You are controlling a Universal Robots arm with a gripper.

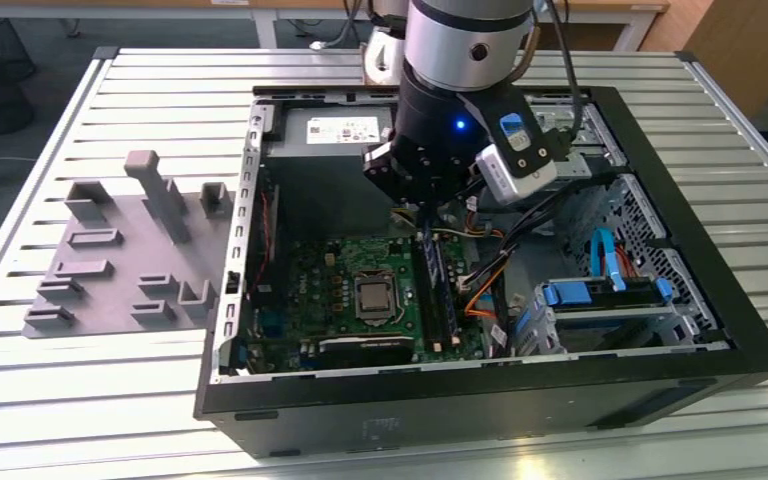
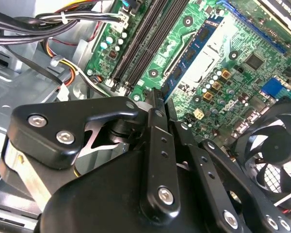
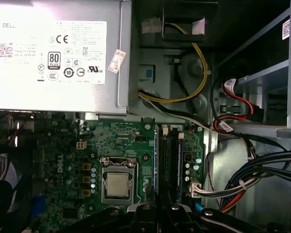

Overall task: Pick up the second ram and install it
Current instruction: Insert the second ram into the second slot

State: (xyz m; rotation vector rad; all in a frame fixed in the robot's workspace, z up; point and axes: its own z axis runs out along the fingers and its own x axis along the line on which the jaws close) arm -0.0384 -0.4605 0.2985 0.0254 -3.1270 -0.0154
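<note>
The second ram [image 2: 191, 53] is a blue-green stick with dark chips. It is held in my gripper above the long black memory slots [image 2: 138, 43] of the motherboard [image 1: 357, 270]; in the exterior view the second ram [image 1: 434, 290] runs along the board's right side. My gripper [image 2: 161, 97] hangs at the stick's near end, fingers closed on the stick. In the exterior view my gripper [image 1: 415, 215] is inside the open computer case [image 1: 651, 370].
A grey plastic holder tray [image 1: 117, 260] lies on the slatted table to the exterior view's left of the case. A power supply [image 3: 58, 53], bundled cables [image 3: 262, 170], the processor socket [image 3: 117, 184] and a blue drive bay [image 1: 598, 295] crowd the case. A fan [image 2: 276, 145] sits near the board.
</note>
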